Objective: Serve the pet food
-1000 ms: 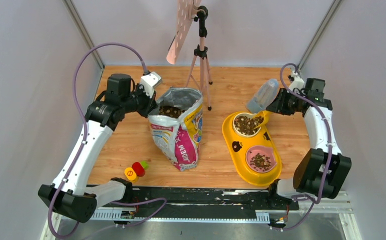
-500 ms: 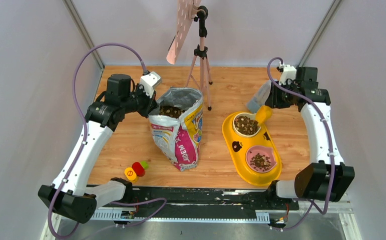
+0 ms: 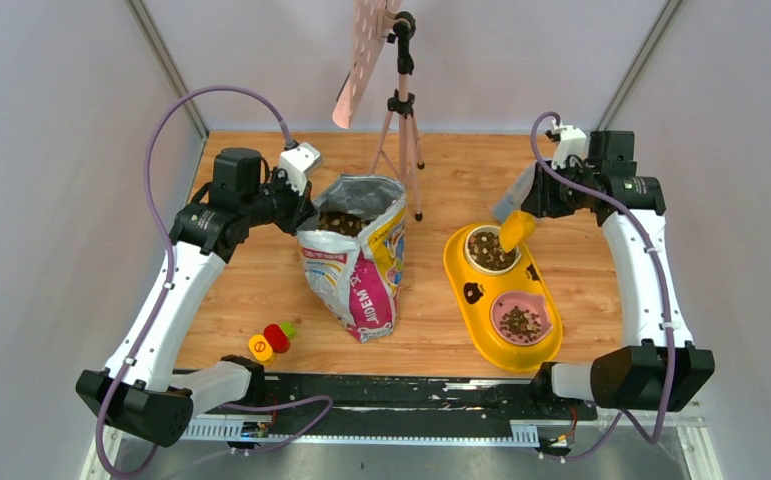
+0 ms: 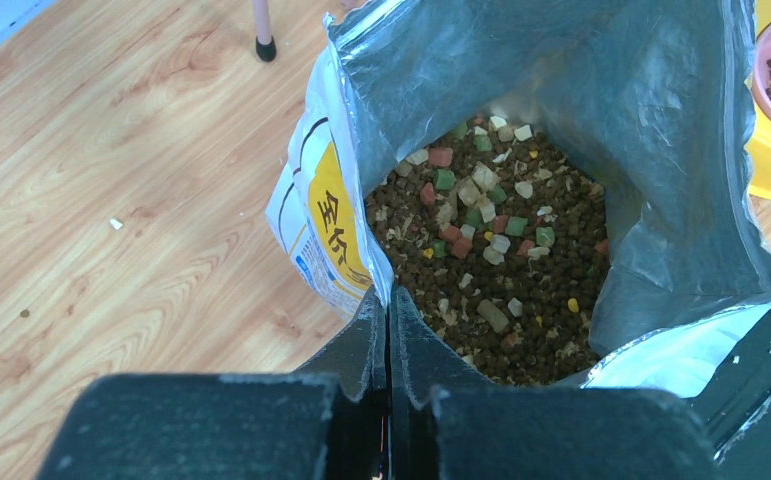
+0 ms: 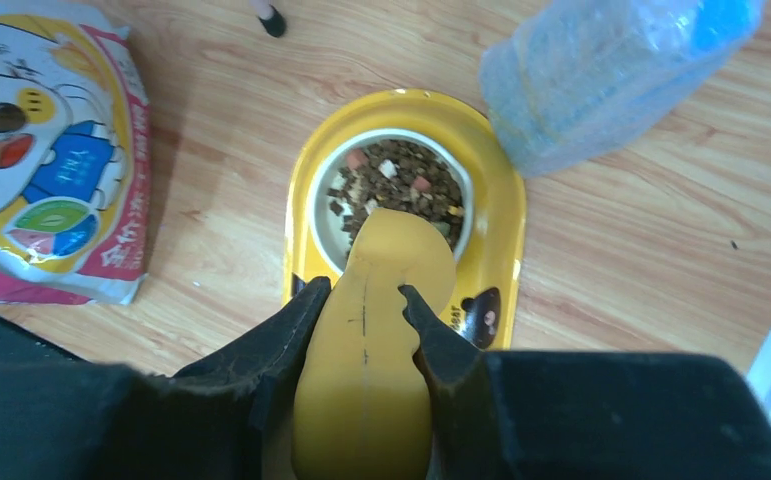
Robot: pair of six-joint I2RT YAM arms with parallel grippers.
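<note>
**A:** Item: pet food. Location?

**B:** Three lots. The bulk is in the open bag, standing on the worktop. One portion is in the white bowl. A smaller portion is in the pink bowl. Both bowls sit in the yellow feeder.

**A:** Hands?

**B:** Left hand: fingers together, pinched on the bag's rim. Right hand: clamped on the handle of the yellow scoop.

**A:** Progress?

**B:** Judged late. Both bowls are stocked. The scoop is turned underside up over the white bowl, so this pour looks at or near its end. Whether anything is left inside it cannot be told. Probably remaining: set the scoop down, let go of the bag.

**A:** Heading and long axis?

**B:** Kibble: loose heaps, no axis or heading of their own. Scoop: long axis runs from the right hand toward the white bowl, tip dipped over that bowl's rim.
</note>
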